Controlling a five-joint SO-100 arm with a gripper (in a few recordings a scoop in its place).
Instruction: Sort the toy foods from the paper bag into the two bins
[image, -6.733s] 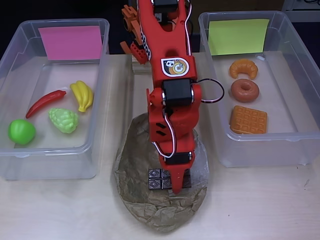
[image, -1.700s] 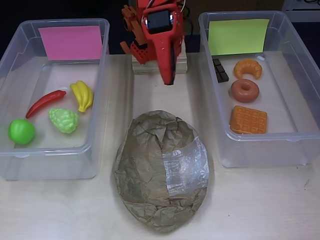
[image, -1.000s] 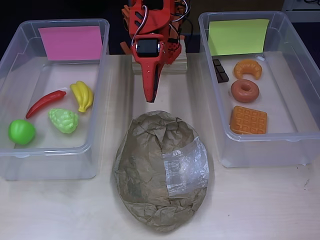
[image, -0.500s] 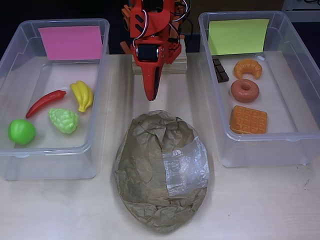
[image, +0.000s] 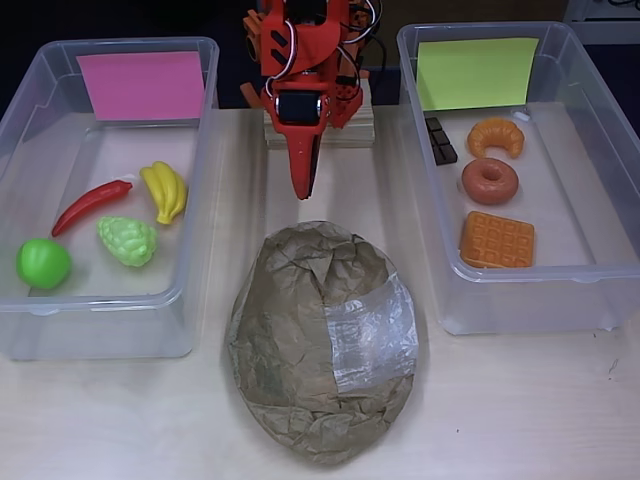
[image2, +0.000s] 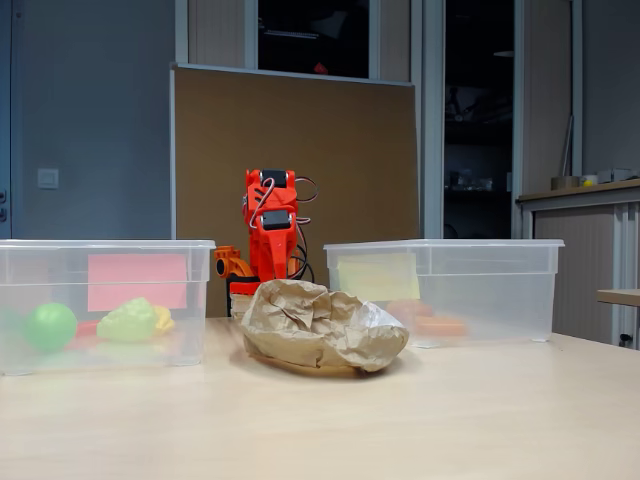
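The pincer (image: 303, 190) is hanging closed and empty above the bench (image: 520, 400), just behind the bag (image: 320, 345), which is lying between the two bins. The pink-sheet bin (image: 195, 150) is holding the chili (image: 90, 205), bananas (image: 166, 190), grapes (image: 128, 240) and apple (image: 43, 263). The yellow-green-sheet bin (image: 410, 150) is holding the chocolate (image: 440, 140), croissant (image: 496, 137), donut (image: 489, 181) and waffle (image: 496, 240).
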